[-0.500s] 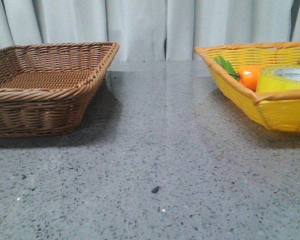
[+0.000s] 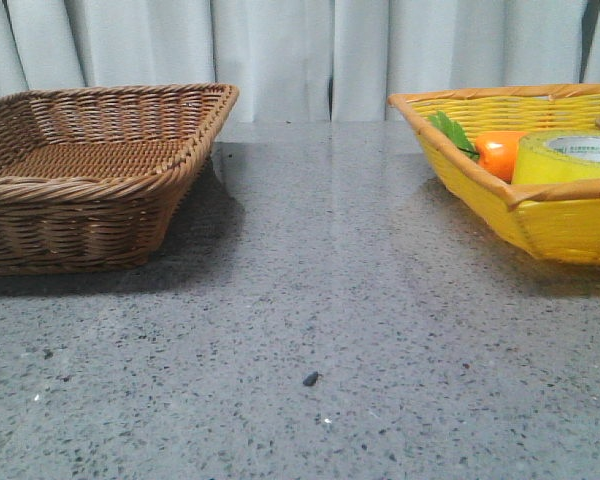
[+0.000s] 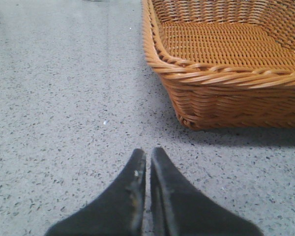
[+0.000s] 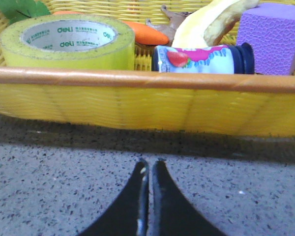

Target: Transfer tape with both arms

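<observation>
Glossy speckled stone table, woven wicker basket

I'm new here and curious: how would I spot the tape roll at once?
Look in the yellow basket on the table's right side. The tape lies flat beside a carrot and small bottle; it alone is a thick yellow ring with a green-printed white core.

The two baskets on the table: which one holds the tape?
The yellow basket on the robot's right holds the tape, lying flat beside a carrot. The brown wicker basket on the left looks empty.
</observation>
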{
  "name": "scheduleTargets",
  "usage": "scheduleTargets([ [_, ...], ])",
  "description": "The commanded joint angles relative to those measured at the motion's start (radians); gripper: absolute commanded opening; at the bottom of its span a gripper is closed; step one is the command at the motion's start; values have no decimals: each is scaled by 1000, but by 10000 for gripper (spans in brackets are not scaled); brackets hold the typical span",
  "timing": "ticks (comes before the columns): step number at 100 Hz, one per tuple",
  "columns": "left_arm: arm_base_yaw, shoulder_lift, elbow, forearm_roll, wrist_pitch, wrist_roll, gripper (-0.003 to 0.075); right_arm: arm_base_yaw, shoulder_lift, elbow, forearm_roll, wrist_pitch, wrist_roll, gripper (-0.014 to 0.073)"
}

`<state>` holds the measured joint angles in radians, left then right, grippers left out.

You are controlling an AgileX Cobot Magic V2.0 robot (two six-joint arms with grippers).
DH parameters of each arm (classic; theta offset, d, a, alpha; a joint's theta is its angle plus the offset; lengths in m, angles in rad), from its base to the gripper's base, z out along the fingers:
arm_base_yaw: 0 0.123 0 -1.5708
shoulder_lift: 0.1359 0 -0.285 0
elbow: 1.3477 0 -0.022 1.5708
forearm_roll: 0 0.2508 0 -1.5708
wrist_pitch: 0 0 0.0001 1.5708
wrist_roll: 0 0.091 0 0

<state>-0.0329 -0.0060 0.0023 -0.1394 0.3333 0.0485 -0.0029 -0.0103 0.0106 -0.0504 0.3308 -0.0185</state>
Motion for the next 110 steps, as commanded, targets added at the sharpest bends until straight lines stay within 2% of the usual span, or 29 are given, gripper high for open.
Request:
scheduleTargets([
  [1,3,-30,10,-3,-46,-10,-21,-8,-20,21,2,-20,-6,-46],
  [62,3,-30,10,-3,-52,-9,-21,-8,-20,21,-3,-26,-6,-46],
  [93,3,-30,10,-3,-100,-9,-21,-8,-20,21,-3,-143,-6,-46],
  [110,3,-30,10,-3,-136,-9,-21,-8,-20,21,-3,-155,-6,-46],
])
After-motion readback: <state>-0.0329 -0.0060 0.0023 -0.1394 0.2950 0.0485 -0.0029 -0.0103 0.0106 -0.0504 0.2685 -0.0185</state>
